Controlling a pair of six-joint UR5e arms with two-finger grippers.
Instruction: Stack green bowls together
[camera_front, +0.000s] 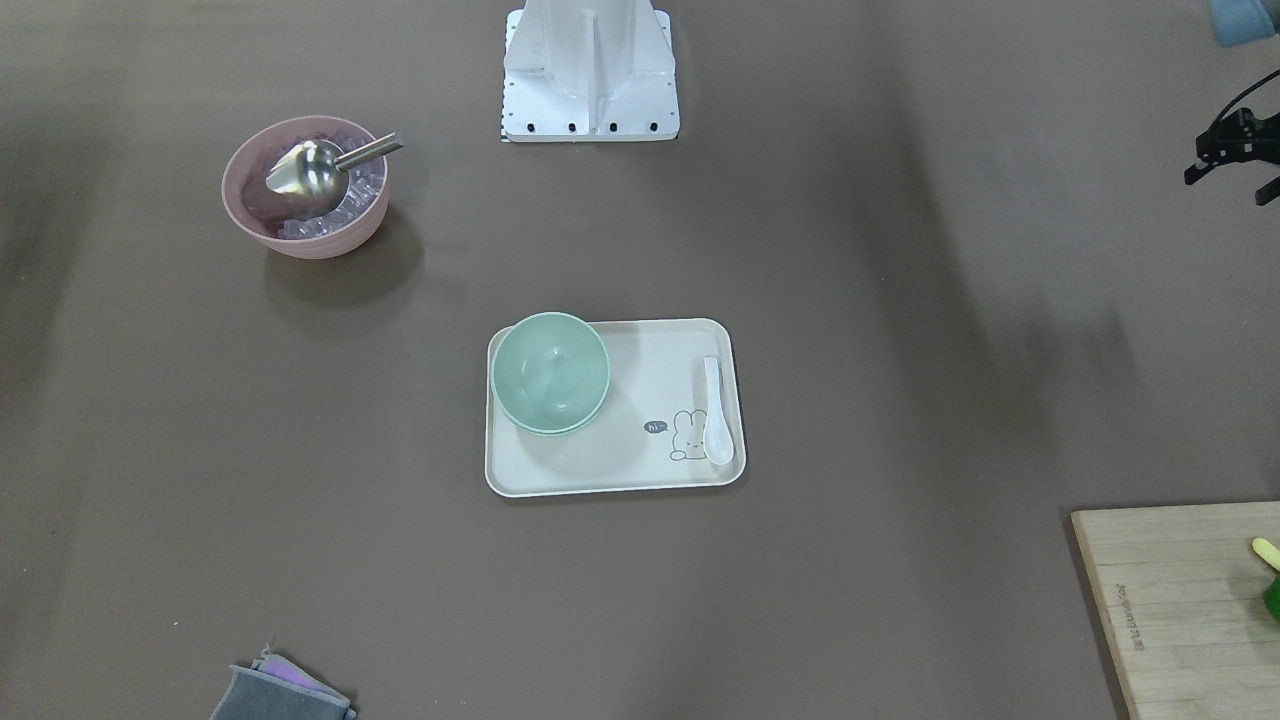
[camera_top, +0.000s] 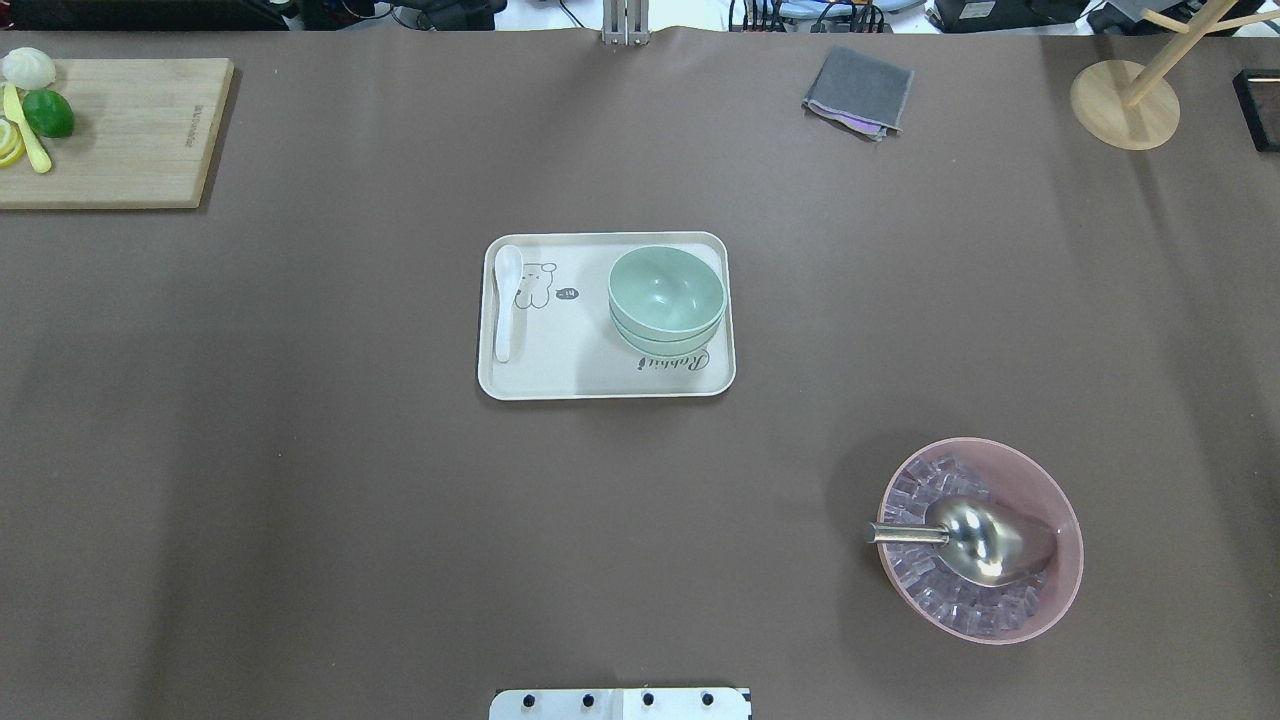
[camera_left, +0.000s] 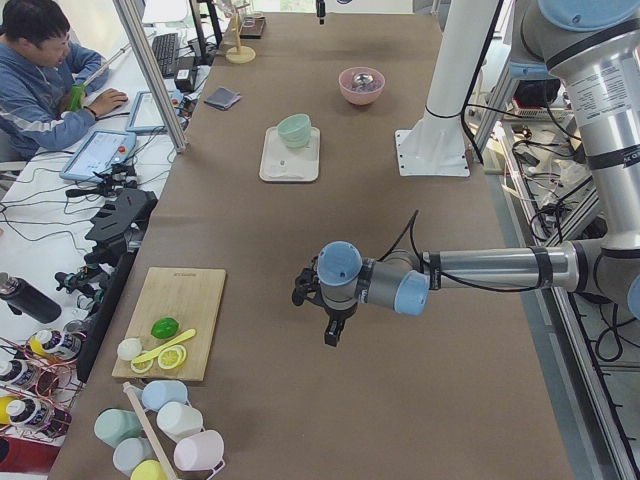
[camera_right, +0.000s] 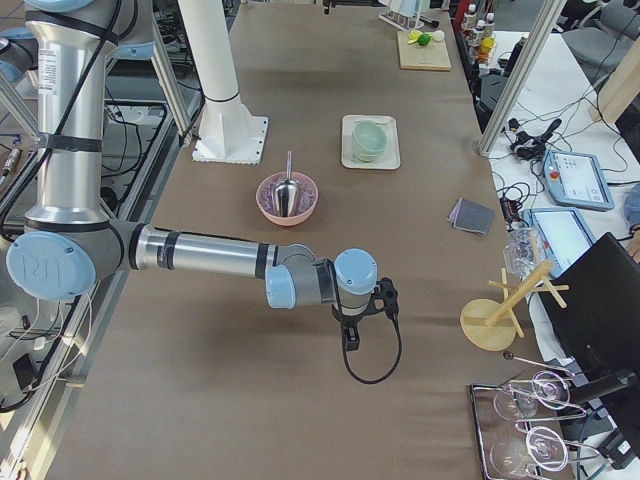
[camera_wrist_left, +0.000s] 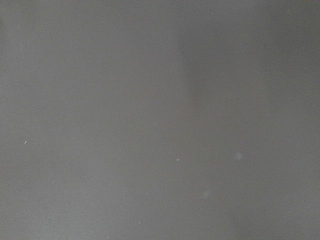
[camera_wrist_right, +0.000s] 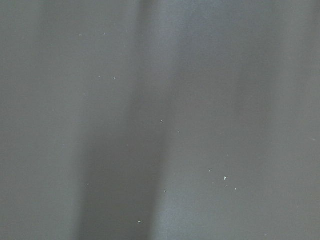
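Observation:
The pale mint-green bowls (camera_top: 666, 295) sit nested in one stack on the right part of a cream tray (camera_top: 560, 375) at mid-table. The stack also shows in the front view (camera_front: 550, 372) and both side views (camera_left: 294, 130) (camera_right: 368, 138). My left gripper (camera_front: 1228, 187) hangs over bare table far from the tray, empty, its two fingers apart; it also shows in the left side view (camera_left: 325, 318). My right gripper (camera_right: 368, 310) is far from the tray, beyond the pink bowl; it is open. Both wrist views show only brown table cover.
A white spoon (camera_top: 506, 300) lies on the tray's left side. A pink bowl (camera_top: 1050, 590) holds ice and a metal scoop (camera_top: 975, 540). A cutting board with lime and lemon (camera_top: 120, 130), a folded grey cloth (camera_top: 858, 92) and a wooden stand (camera_top: 1125, 105) sit at the far edge.

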